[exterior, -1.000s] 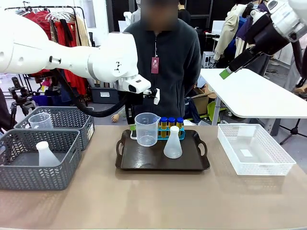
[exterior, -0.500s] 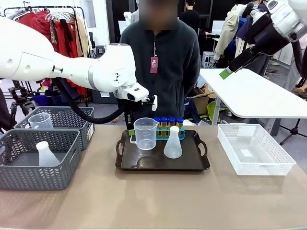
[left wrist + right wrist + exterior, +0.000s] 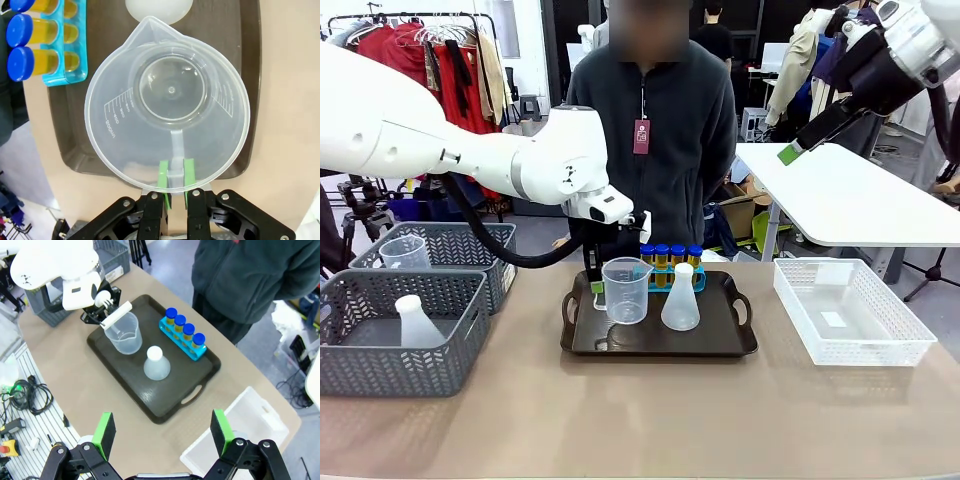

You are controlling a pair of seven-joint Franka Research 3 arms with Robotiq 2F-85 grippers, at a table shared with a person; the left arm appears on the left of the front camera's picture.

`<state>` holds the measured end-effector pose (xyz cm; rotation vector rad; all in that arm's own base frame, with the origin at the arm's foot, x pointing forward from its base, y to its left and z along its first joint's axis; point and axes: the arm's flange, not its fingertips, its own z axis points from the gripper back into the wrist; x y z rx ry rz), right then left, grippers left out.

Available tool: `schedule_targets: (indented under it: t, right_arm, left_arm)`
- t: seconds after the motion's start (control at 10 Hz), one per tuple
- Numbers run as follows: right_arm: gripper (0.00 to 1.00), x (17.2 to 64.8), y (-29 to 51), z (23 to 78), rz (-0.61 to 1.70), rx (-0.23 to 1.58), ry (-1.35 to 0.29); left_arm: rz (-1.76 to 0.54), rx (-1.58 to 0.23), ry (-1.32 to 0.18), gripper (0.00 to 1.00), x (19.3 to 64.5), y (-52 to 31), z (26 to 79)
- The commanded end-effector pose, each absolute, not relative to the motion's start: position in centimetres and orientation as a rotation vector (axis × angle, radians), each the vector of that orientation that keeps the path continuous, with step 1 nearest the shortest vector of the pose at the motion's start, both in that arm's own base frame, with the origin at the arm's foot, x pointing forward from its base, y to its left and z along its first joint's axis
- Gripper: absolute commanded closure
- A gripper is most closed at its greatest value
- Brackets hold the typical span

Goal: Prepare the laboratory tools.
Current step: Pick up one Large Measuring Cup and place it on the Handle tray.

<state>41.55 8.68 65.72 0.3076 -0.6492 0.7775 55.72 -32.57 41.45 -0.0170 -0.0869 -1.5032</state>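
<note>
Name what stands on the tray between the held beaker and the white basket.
The conical flask stands between the beaker and the white basket, on the black tray; front view shows it.

4 blue-capped tubes (image 3: 182,329), 2 beakers (image 3: 626,290), 2 flasks (image 3: 680,298), 2 grey baskets (image 3: 380,355), 1 tray (image 3: 660,345)
</note>
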Motion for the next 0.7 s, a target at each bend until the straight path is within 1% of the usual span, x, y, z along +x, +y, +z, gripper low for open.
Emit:
schedule_targets:
  t: [0.0,0.6]
  right_arm:
    - [0.00,41.5,8.6,65.7,0.777,0.309,-0.651]
    - [0.00,41.5,8.6,65.7,0.777,0.309,-0.651]
  left_arm:
    - [-1.513,0.002,-0.088,1.00,55.7,-32.3,40.7]
    - [-1.495,-0.005,-0.057,1.00,56.0,-31.9,38.9]
